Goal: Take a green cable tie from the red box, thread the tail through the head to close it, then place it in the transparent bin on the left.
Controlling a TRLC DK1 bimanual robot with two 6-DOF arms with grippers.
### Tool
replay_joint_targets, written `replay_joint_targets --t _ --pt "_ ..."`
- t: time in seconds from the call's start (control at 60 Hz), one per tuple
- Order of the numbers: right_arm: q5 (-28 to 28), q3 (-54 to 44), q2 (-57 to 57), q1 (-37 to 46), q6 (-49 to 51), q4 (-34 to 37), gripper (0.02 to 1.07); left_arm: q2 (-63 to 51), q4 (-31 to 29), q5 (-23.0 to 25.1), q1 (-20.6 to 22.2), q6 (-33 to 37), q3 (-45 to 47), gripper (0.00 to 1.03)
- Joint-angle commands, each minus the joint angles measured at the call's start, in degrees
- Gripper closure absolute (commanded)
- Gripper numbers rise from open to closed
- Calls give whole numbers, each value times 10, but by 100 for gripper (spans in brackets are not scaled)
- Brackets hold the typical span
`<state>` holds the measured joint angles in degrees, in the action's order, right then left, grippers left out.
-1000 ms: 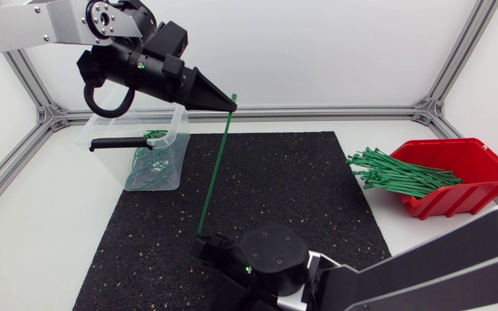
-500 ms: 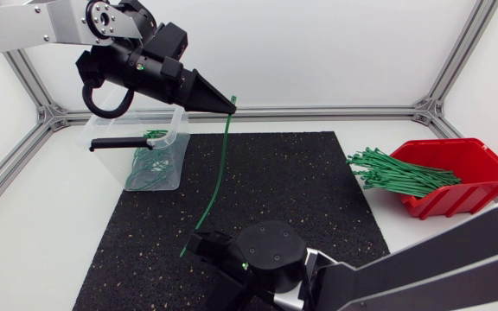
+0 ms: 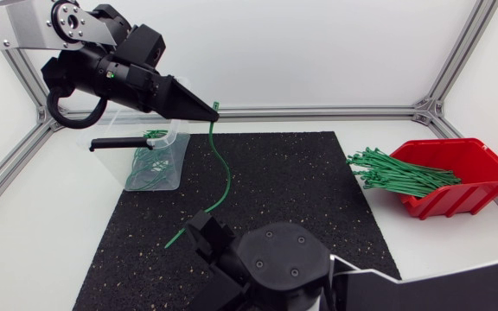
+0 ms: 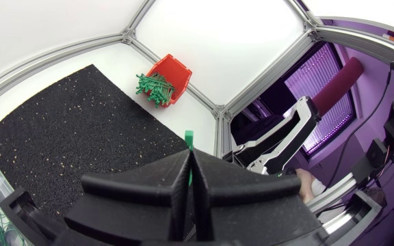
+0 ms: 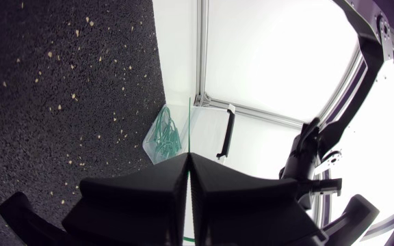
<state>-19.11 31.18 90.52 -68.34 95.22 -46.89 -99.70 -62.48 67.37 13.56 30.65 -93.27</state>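
The left pincer (image 3: 208,113) was clenched on the upper end of the green cable tie (image 3: 228,181). The right pincer (image 3: 197,225) was clenched near its lower end. The tie curved between them above the black mat (image 3: 301,186), beside the transparent bin (image 3: 180,151).

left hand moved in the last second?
Yes. The left hand shifted leftward in the head view, closer to the transparent bin, bowing the green cable tie.

You have two grippers, the left gripper (image 3: 204,112) and the right gripper (image 3: 199,226), one green cable tie (image 3: 223,168) between them, one red box (image 3: 482,160) holding a heap of ties (image 3: 396,171) too tangled to count, one transparent bin (image 3: 102,160) and one black mat (image 3: 301,181)
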Motion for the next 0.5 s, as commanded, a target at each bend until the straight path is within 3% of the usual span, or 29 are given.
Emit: replay_joint_targets --t 0.0,0.3,0.483 --pt "-18 -2 -28 -12 -72 37 102 26 -3 14 -8 19 34 100" --pt "-32 63 -156 -34 -352 331 102 71 24 69 -19 18 136 100" --pt "-8 92 -181 -32 -479 437 102 79 54 96 -26 18 175 100"
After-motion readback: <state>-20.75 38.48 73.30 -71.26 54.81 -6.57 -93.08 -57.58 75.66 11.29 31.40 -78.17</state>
